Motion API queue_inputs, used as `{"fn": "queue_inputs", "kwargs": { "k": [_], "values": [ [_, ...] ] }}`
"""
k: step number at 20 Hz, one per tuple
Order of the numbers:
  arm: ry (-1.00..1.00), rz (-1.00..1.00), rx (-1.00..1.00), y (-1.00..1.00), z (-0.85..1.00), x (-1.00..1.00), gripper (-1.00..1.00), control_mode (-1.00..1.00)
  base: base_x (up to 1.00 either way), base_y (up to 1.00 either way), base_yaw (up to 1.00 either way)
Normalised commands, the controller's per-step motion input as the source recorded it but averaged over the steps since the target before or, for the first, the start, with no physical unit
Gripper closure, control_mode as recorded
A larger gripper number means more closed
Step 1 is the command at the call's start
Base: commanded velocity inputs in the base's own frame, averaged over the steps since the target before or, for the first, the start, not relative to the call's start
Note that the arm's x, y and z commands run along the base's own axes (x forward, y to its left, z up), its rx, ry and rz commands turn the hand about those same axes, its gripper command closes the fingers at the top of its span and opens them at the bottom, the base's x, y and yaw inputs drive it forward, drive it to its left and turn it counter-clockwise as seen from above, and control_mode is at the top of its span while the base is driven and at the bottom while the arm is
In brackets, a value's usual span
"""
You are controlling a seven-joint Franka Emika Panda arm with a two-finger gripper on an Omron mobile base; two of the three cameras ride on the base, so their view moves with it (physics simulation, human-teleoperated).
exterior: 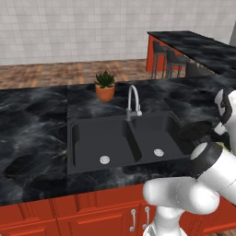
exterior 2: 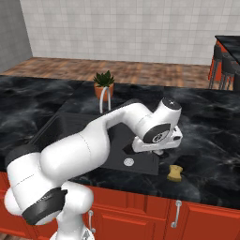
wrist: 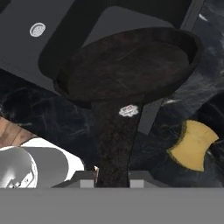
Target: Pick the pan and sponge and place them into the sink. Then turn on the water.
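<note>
Pan (wrist: 131, 70): round, shallow, black; held by its long handle, raised and poised over the right-hand edge of the sink (exterior: 92, 152), partly above the right basin.

Gripper (wrist: 112, 175): the two fingers clamped together on the end of the pan handle. In the right base view the arm reaches forward over the sink, the wrist bent down at the sink's right edge.

Sponge (exterior 2: 176, 172): yellow block, lying on the counter just right of the sink, apart from the pan.

Sink: matte black, double basin, a round silver drain (exterior: 104, 160) in each.

Faucet (exterior: 133, 102): curved silver gooseneck behind the centre divider.

Potted plant (exterior: 105, 86): orange pot, behind the faucet.

Counter (exterior: 32, 124): black marbled stone on red cabinets (exterior: 69, 214).

Room: wooden floor, pale tiled wall, dark bar stools (exterior: 166, 57) at a second counter.
</note>
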Motion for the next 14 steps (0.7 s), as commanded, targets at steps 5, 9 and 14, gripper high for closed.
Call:
{"fn": "queue_inputs", "kwargs": {
  "k": [5, 9, 14],
  "values": [
    [-0.02, -0.06, -0.05, 0.40, -0.01, 0.24, 1.00, -1.00, 0.00, 0.00, 0.00],
    [-0.02, -0.04, -0.04, 0.38, -0.03, 0.23, 1.00, -1.00, 0.00, 0.00, 0.00],
    [-0.01, -0.01, -0.02, 0.38, 0.00, 0.16, 1.00, -1.00, 0.00, 0.00, 0.00]
  ]
}}
